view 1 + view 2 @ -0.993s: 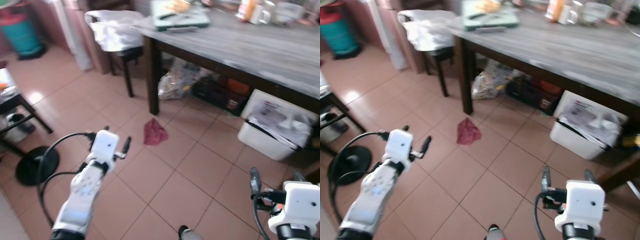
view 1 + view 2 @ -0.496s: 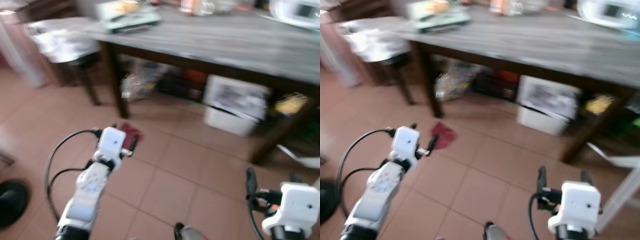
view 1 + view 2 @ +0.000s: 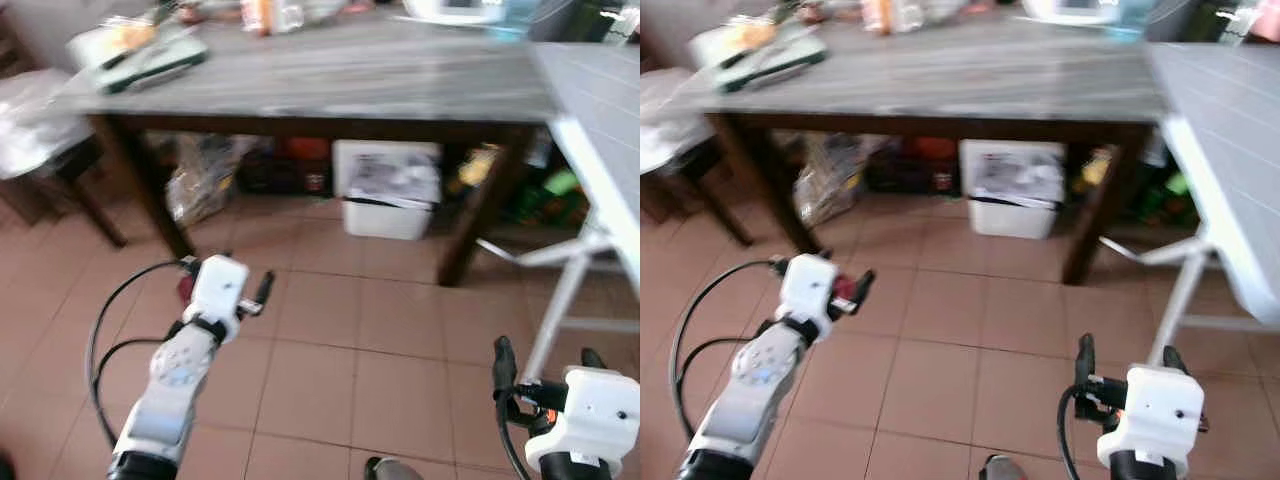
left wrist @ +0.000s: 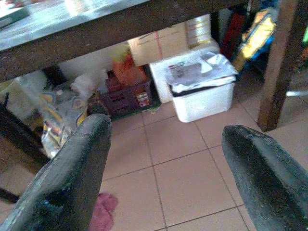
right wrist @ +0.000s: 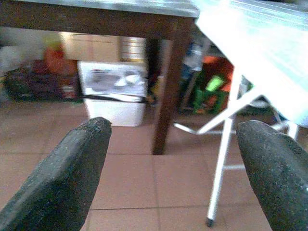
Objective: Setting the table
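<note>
A long grey-topped table [image 3: 350, 70] on dark legs stands ahead of me. On it lie a green tray [image 3: 140, 50] at the left end, some bottles [image 3: 265, 12] and a white appliance [image 3: 455, 8] at the back. My left gripper [image 3: 225, 278] hovers over the tiled floor short of the table, open and holding nothing, as the left wrist view [image 4: 163, 159] confirms. Low on the right, my right gripper [image 3: 547, 360] is open too, with only floor and a table leg between its fingers [image 5: 67, 173].
A white folding table [image 3: 600, 110] with thin white legs stands at the right. Under the grey table sit a white bin [image 3: 390, 190], crates and plastic bags [image 3: 205, 180]. A red cloth [image 4: 103, 211] lies on the floor. A chair with a white bag [image 3: 30, 120] stands far left.
The whole view has swung to the right: the grey table now sits centred and the white folding table has come into sight. Both arms keep the same pose, grippers still open.
</note>
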Controlling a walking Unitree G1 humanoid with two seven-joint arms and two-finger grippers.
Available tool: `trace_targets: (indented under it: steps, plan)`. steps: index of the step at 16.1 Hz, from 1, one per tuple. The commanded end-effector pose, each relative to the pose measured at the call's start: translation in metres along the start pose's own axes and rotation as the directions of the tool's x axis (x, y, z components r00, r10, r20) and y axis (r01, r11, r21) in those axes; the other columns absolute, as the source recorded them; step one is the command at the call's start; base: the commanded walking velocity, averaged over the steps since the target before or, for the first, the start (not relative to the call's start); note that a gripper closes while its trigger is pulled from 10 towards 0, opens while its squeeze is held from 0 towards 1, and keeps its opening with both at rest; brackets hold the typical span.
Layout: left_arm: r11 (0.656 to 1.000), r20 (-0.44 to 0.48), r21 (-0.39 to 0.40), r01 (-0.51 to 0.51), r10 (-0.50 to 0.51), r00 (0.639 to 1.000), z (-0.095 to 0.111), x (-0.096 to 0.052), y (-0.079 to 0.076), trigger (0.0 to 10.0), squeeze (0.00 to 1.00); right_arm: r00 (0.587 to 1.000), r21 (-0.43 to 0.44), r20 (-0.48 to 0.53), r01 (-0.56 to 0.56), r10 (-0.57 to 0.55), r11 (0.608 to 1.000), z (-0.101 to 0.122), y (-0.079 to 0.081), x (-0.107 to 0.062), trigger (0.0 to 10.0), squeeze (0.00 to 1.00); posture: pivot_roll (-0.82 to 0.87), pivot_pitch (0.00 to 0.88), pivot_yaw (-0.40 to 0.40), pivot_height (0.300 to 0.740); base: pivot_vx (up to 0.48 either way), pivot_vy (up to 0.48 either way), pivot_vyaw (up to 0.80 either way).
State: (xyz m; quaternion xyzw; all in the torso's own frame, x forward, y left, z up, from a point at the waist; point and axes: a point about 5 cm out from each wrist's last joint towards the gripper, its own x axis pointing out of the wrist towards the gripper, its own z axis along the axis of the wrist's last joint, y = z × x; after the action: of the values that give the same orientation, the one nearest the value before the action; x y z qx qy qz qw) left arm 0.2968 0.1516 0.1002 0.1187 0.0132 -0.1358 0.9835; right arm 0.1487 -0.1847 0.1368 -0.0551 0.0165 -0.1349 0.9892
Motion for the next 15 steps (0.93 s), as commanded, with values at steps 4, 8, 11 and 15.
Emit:
trace_targets:
  steps: [4,8,11,15]
  plan:
    - [1.0,0.011,-0.001,0.023,-0.023,1.0,0.0015,0.0019,-0.0052,10.0,0.0,1.0,-0.009,-0.018,0.001,-0.002,1.0,-0.0036,-0.0022,0.0014,10.0,0.0,-0.15,0.158,0.077,0.74,0.0,0.0,-0.79]
    - [0.999,0.018,0.01,0.037,-0.037,0.999,0.0021,0.0042,-0.0059,10.0,0.0,1.0,-0.007,-0.015,0.002,-0.002,1.0,-0.0042,-0.0008,0.0024,10.0,0.0,-0.15,0.158,0.083,0.74,0.0,0.0,-0.8]
    - [0.999,0.018,0.024,0.036,-0.037,0.999,0.0023,0.0049,-0.0066,10.0,0.0,1.0,-0.004,-0.016,0.003,-0.003,1.0,-0.0046,0.0002,0.0022,10.0,0.0,-0.15,0.157,0.088,0.74,0.0,0.0,-0.8]
    - [0.999,-0.001,0.041,-0.015,0.015,1.0,0.0,0.0072,-0.0019,10.0,0.0,0.999,-0.004,0.003,-0.033,0.033,0.999,-0.0004,0.0047,0.0044,10.0,0.0,-0.15,0.156,0.089,0.74,0.0,0.0,-0.2]
